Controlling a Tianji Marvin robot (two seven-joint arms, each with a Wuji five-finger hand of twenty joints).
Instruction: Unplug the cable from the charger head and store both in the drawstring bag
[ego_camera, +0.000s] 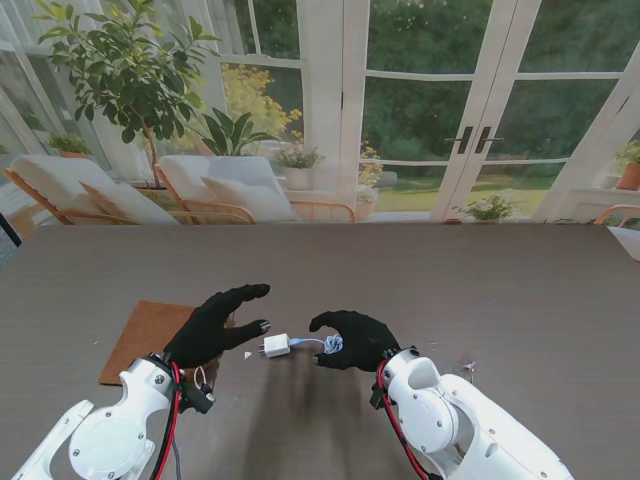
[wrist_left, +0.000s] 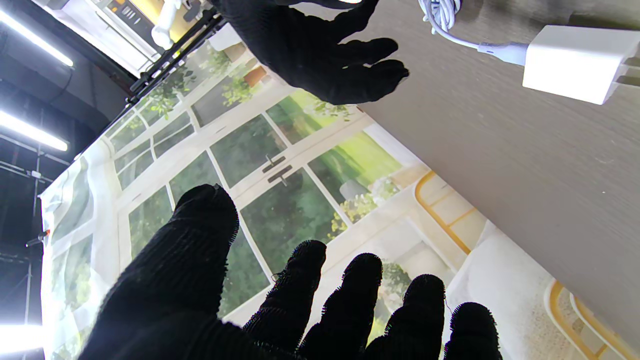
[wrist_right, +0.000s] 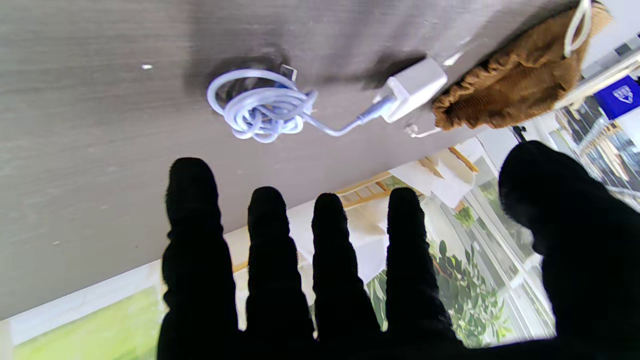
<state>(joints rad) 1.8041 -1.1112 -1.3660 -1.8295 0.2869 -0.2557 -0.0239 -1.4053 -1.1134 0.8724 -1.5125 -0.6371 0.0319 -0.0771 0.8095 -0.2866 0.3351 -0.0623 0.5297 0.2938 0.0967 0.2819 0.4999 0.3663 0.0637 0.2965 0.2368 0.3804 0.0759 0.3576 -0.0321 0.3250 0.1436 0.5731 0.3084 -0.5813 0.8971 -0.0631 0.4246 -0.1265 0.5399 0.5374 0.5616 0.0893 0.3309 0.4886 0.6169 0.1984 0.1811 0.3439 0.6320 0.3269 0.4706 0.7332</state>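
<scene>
Left hand: the left hand (ego_camera: 212, 328) is hovering with fingers spread and grasping nothing; its fingertips (ego_camera: 262, 326) are pointing at the charger head (ego_camera: 276, 346), just beside it but apart
Right hand: the right hand (ego_camera: 355, 340) is arching over the cable (ego_camera: 331, 345), fingers curled loosely and holding nothing that I can see; whether a fingertip is touching the coil I cannot tell
Charger head: one; it is lying on the table (ego_camera: 500, 290) between the two hands, the cable plugged into it
Cable: one, bundled in a small coil (wrist_right: 260, 107)
Drawstring bag: one, brown, lying flat to the left of the charger (ego_camera: 145, 335), partly under the left hand
Step in hand: I am judging this as the approach before the unplugging; nothing is being gripped yet
Next move: each hand is needing a firm pinch, the left on the charger body and the right on the plug (wrist_right: 372, 107), then a straight pull apart
</scene>
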